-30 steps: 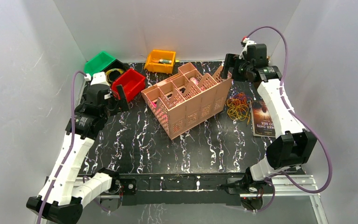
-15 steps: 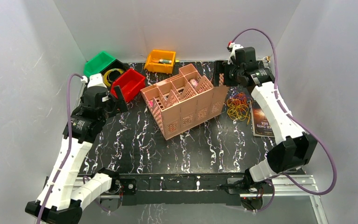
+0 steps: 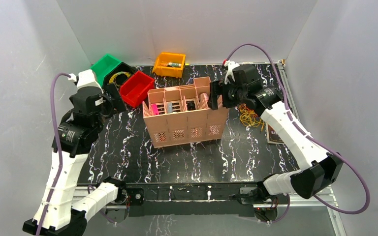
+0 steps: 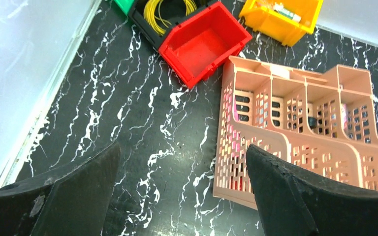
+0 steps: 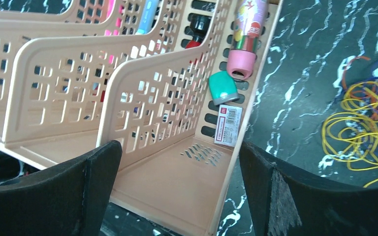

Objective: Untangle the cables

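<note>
Setting: a black marbled table (image 3: pixel 128 152) between white walls; a pink slotted organizer (image 3: pixel 187 129) stands mid-table

Cables: a tangled bunch of yellow, orange and purple cables (image 3: pixel 250 117) lies on the table just right of the organizer, beside a booklet (image 3: pixel 274 133); the right arm partly hides it

More wire: a yellow coil (image 3: pixel 120 76) sits in a black bin (image 3: pixel 128 68), between a green bin (image 3: pixel 104 65) and a red bin (image 3: pixel 137 88)

Left claw: the left gripper (image 3: pixel 114 98) has its jaws spread wide and holds nothing; it hangs near the red bin

Right claw: the right gripper (image 3: pixel 216 96) is also wide open and empty; it is at the organizer's right end; whether it touches, I cannot tell
</note>
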Robot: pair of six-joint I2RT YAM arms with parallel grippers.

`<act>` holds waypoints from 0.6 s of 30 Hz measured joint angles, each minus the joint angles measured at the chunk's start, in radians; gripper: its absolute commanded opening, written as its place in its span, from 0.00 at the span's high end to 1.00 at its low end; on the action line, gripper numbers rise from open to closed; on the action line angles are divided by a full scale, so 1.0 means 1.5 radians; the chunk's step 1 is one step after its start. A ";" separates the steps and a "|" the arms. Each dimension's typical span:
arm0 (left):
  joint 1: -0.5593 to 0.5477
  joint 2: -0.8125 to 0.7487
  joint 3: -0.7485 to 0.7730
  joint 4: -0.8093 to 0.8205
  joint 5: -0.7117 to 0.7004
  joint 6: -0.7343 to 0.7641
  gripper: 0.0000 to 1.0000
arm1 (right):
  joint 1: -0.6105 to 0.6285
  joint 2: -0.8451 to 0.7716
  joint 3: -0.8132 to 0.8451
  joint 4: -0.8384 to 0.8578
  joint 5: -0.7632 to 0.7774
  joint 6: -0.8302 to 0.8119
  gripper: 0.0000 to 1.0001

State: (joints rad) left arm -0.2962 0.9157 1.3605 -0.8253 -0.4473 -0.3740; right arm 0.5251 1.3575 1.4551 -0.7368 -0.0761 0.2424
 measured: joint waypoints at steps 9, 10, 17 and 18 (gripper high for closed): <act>0.000 0.007 0.096 -0.030 -0.043 0.021 0.02 | 0.098 -0.038 -0.047 0.010 0.016 0.063 0.02; 0.000 0.007 0.099 -0.030 -0.045 0.023 0.02 | 0.114 -0.039 -0.049 0.012 0.021 0.070 0.02; 0.000 0.011 0.101 -0.040 -0.047 0.026 0.02 | 0.241 -0.040 -0.058 0.041 0.076 0.145 0.02; 0.000 0.012 0.101 -0.042 -0.046 0.026 0.02 | 0.259 -0.038 -0.060 0.049 0.081 0.155 0.02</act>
State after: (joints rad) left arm -0.2962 0.9333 1.5124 -0.8879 -0.5167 -0.3351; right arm 0.9142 1.3003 1.3659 -0.6632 0.0452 0.4751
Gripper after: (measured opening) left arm 0.983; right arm 0.983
